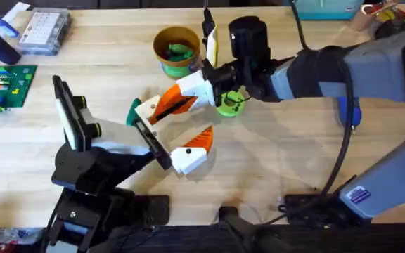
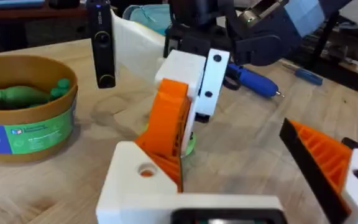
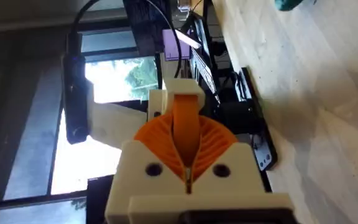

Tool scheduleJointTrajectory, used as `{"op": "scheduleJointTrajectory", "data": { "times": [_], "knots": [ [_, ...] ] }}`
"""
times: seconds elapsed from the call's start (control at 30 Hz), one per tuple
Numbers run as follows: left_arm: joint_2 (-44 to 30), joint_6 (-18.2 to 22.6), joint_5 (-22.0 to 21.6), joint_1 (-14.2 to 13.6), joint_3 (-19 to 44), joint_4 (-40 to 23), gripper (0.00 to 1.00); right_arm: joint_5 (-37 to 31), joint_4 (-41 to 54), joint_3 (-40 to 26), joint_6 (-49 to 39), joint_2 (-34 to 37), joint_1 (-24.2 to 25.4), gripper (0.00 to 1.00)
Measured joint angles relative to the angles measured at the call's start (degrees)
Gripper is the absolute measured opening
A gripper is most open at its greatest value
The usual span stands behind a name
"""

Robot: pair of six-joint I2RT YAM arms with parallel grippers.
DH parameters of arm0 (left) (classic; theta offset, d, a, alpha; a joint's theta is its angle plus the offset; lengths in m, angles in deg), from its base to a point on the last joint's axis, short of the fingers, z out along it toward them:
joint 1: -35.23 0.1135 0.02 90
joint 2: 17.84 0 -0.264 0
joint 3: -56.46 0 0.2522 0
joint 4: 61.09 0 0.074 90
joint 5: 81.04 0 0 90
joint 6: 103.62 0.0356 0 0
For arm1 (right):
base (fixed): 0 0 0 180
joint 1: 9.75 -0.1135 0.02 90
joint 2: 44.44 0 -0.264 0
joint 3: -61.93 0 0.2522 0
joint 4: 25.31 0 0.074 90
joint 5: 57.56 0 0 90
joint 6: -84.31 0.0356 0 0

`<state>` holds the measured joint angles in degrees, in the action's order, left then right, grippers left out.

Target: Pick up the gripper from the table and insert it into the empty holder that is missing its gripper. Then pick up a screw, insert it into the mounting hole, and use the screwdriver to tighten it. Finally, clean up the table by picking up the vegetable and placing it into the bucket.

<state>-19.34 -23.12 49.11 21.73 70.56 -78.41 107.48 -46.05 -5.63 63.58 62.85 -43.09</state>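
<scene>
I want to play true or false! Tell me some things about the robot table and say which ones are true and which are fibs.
1. The green vegetable lies inside the yellow bucket. True.
2. The bucket is tipped over on its side. False: it stands upright on the wooden table.
3. The right gripper has its orange pads pressed together. True.
4. The blue screwdriver is clamped in the left gripper. False: it lies on the table, apart from both grippers.
5. The lime-green ring sits inside the bucket. False: it rests on the table beside the bucket.
</scene>
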Motion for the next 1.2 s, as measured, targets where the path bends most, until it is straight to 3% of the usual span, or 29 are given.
{"op": "scheduleJointTrajectory", "data": {
  "times": [1.2],
  "knots": [
    [0.0, -0.4, -0.9, 0.2, 0.0, 0.0, 0.994, -1.7, 0.0, -0.3, 0.0, 0.0, -0.4, 0.007]
  ]
}}
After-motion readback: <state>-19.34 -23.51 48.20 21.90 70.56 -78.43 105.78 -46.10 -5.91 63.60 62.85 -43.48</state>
